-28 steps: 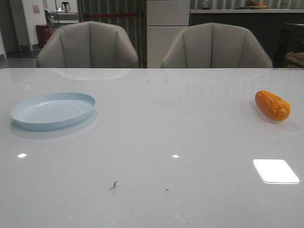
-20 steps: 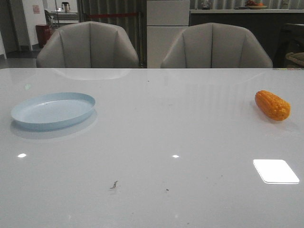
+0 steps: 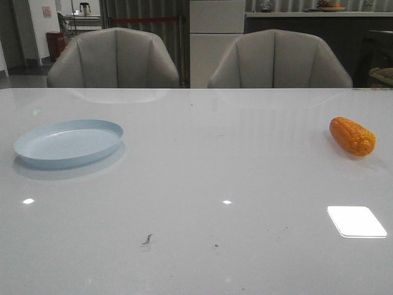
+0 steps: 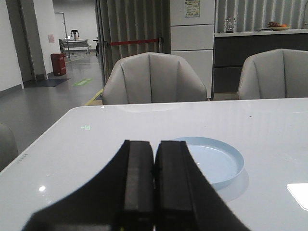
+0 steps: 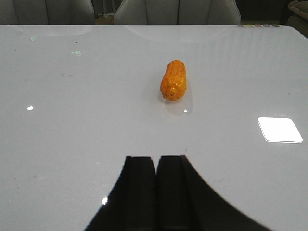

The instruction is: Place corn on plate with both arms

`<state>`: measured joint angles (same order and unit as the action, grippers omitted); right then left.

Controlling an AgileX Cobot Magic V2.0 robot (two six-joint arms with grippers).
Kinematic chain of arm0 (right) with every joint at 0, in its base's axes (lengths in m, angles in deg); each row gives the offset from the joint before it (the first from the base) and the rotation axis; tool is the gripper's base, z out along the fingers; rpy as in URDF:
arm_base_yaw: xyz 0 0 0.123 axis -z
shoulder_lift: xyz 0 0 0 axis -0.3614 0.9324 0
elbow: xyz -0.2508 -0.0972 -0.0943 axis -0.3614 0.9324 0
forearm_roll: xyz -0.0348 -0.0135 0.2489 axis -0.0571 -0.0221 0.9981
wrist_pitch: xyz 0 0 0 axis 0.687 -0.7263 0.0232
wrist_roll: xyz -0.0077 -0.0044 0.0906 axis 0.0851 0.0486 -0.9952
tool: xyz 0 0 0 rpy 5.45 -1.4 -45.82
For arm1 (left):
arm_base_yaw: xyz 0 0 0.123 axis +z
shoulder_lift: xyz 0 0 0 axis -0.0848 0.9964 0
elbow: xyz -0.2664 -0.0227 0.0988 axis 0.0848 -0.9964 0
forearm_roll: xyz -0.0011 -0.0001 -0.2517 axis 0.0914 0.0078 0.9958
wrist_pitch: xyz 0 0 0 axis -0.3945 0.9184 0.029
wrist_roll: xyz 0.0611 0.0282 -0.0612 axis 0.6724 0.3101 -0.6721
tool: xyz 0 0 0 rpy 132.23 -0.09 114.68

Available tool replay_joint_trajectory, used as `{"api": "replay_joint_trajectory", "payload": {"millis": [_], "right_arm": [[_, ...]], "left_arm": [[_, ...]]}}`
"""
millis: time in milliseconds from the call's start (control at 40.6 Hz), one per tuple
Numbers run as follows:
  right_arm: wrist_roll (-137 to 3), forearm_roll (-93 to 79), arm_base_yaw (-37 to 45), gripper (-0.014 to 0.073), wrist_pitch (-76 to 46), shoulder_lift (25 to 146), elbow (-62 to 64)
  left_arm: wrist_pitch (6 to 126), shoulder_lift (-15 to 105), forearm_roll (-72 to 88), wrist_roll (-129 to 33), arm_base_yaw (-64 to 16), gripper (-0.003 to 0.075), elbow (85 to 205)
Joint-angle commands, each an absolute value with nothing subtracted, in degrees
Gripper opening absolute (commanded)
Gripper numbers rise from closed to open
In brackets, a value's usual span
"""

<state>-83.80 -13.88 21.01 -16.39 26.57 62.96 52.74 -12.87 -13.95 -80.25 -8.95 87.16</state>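
Observation:
The orange-yellow corn lies on the white table at the far right, and shows in the right wrist view ahead of my right gripper, which is shut and empty, well short of the corn. The pale-blue plate sits empty at the left of the table. In the left wrist view the plate lies just beyond and to one side of my left gripper, which is shut and empty. Neither arm shows in the front view.
Two grey chairs stand behind the table's far edge. A bright window reflection lies on the tabletop near the front right. A small dark speck marks the table near the front.

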Motion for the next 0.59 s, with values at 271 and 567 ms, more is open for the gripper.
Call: {"api": "replay_joint_trajectory", "payload": {"millis": [271,567], "right_arm": [[-83.70,-13.46,20.90,0.0033,-8.65,25.12,61.79],[-83.70,-12.75,20.91,0.0033,3.31,25.12,60.33]], "left_arm": [[46.13,-13.54,-13.44,-80.78,-8.82,0.0094,85.08],[42.57,-13.54,-13.44,-80.78,-8.82,0.0094,88.55]]}}
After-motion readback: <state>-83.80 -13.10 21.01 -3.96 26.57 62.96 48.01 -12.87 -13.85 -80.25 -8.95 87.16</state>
